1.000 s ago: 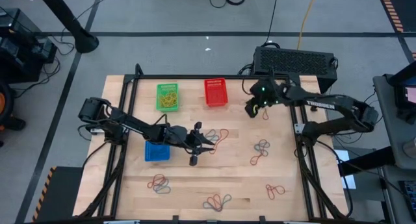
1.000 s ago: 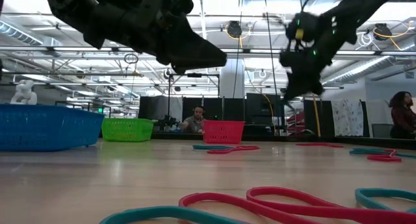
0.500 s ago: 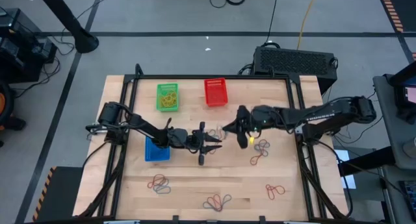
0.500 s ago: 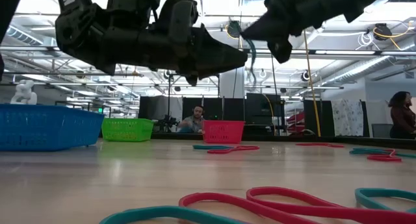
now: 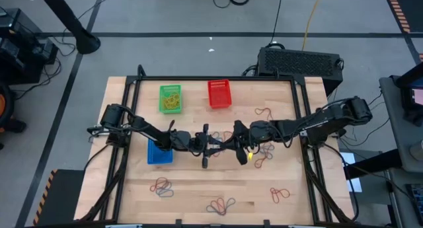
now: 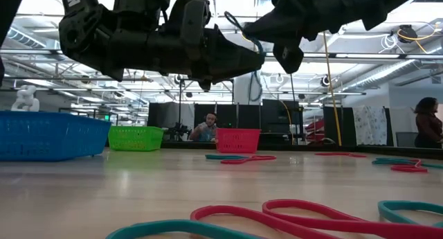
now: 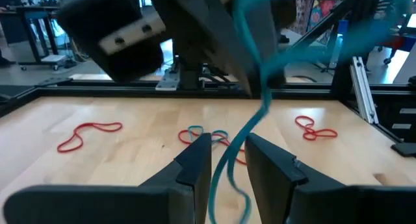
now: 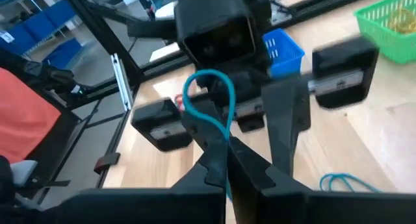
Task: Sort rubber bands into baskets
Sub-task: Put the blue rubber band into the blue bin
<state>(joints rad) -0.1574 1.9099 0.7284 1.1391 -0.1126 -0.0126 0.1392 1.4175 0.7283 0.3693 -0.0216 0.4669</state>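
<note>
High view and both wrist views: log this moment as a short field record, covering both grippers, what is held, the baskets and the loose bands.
right gripper: shut on the blue rubber band, mid-table
left gripper: jaws apart, the band hanging between them
stage: looks like a hand-over above the table
blue basket: beside the left arm
green basket: far side, holds yellow bands
red basket: far side
loose bands: scattered on the near and right parts of the table

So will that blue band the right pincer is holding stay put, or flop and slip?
Probably floppy: the blue band curls loosely above the shut right pincer and dangles limp between the left pincer's fingers. Likely very light, so it may snag or spring away.
</note>
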